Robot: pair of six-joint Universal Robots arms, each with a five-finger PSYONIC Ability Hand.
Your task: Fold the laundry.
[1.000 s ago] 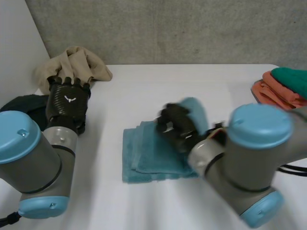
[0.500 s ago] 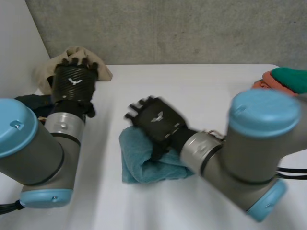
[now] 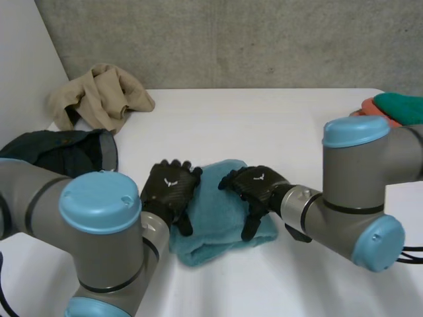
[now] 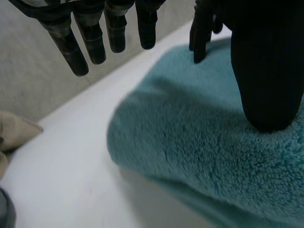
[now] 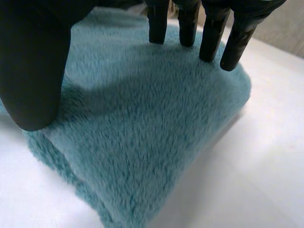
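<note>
The teal fluffy towel (image 3: 217, 198), already doubled into a thick pad, lies in the middle of the white tabletop (image 3: 264, 125), on the side near the robot. It sits directly between and under both hands, so neither arm has to reach for it.

The left hand (image 3: 168, 195) is at the towel's left edge. Its fingers (image 4: 90, 42) are straight and hang clear of the cloth over bare tabletop, while its thumb (image 4: 266, 85) presses down on the pile, so it grips nothing. The right hand (image 3: 258, 188) lies further over the towel, on its right half. Its fingers (image 5: 209, 38) are straight with the tips touching the nap and the thumb (image 5: 33, 80) rests by the near edge, so it too presses without holding.

We judge the right hand the better placed, since more of the cloth lies beneath it. The rounded fold runs front to back along the right side, so a smoothing stroke or a further fold would work across that line.

A crumpled beige garment (image 3: 99, 92) lies far left, well apart.
</note>
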